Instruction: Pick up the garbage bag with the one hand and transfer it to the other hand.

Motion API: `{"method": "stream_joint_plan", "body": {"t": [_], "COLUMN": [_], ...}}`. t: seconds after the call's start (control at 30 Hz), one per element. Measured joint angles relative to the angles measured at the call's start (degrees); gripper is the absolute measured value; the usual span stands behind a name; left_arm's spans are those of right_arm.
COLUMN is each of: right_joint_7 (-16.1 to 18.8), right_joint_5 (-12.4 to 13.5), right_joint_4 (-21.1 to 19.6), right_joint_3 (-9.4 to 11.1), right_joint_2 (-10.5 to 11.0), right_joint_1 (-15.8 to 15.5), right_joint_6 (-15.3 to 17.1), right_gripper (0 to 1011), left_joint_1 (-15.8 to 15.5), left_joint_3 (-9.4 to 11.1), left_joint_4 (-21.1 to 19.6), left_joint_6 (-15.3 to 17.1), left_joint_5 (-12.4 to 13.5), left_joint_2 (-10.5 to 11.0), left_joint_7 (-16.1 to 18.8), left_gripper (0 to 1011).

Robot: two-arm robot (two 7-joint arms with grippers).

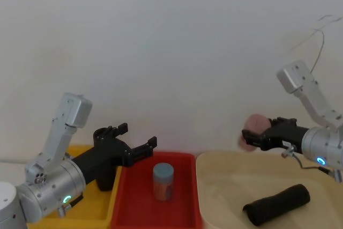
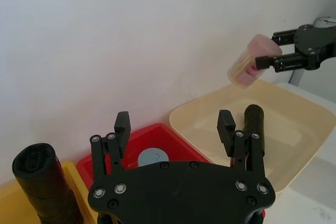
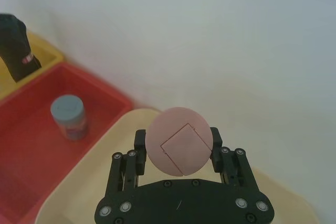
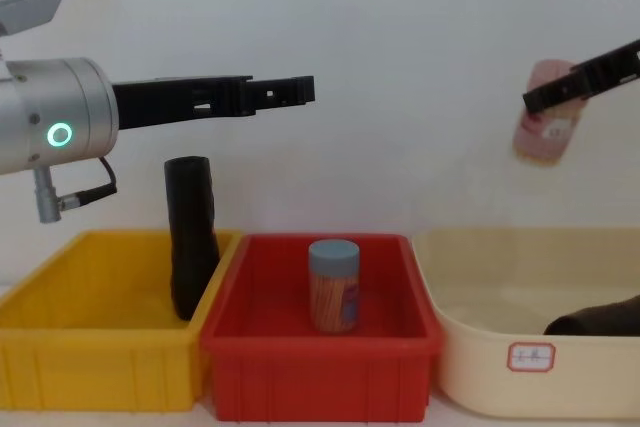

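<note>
One black garbage bag roll (image 4: 190, 237) stands upright in the yellow bin (image 4: 100, 352), also seen in the left wrist view (image 2: 44, 184). A second alike roll (image 1: 278, 203) lies in the beige tub (image 1: 225, 186). My left gripper (image 1: 136, 137), on the green-lit wrist, hangs open and empty above the yellow and red bins, higher than the upright roll (image 4: 290, 92). My right gripper (image 1: 252, 138), on the blue-lit wrist, is up over the beige tub, shut on a pink-lidded jar (image 3: 178, 141) and well above the lying roll.
A blue-lidded jar (image 4: 333, 285) stands in the red bin (image 4: 320, 367) between the yellow bin and the beige tub. A white wall runs close behind all three containers.
</note>
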Motion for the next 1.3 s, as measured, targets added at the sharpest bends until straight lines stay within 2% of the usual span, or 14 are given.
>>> {"method": "stream_joint_plan", "body": {"t": [0.23, 0.47, 0.6, 0.83, 1.1, 1.3], "right_joint_7": [1.47, 3.4, 4.26, 5.04, 4.96, 2.72], "right_joint_5": [-0.39, -0.65, -0.8, -0.91, -1.02, -1.04], "right_joint_4": [1.92, 4.77, 6.0, 7.18, 6.93, 4.32], "right_joint_3": [-1.13, -2.62, -3.32, -3.91, -3.63, -1.9], "right_joint_2": [0.26, -0.46, -0.79, -1.13, -1.27, -1.51], "right_joint_1": [-0.54, -0.51, -0.4, -0.33, -0.8, -3.08], "right_joint_6": [-1.27, -3.18, -3.98, -4.72, -5.35, -7.1], "right_gripper": [676, 694, 846, 1000, 1000, 1000], "left_joint_1": [0.0, 0.0, 0.0, 0.0, -0.15, -0.87], "left_joint_3": [0.0, 0.0, 0.0, 0.0, 0.05, 0.63], "left_joint_4": [0.0, 0.0, 0.0, 0.0, 0.2, 1.47], "left_joint_6": [0.0, 0.0, 0.0, 0.0, 0.0, -0.05], "left_joint_5": [0.0, 0.0, 0.0, 0.0, 0.0, -0.19], "left_joint_2": [0.0, 0.0, 0.0, 0.0, -0.14, -0.7], "left_joint_7": [0.0, 0.0, 0.0, 0.0, -0.33, -1.43], "left_gripper": [1000, 1000, 1000, 1000, 1000, 1000]}}
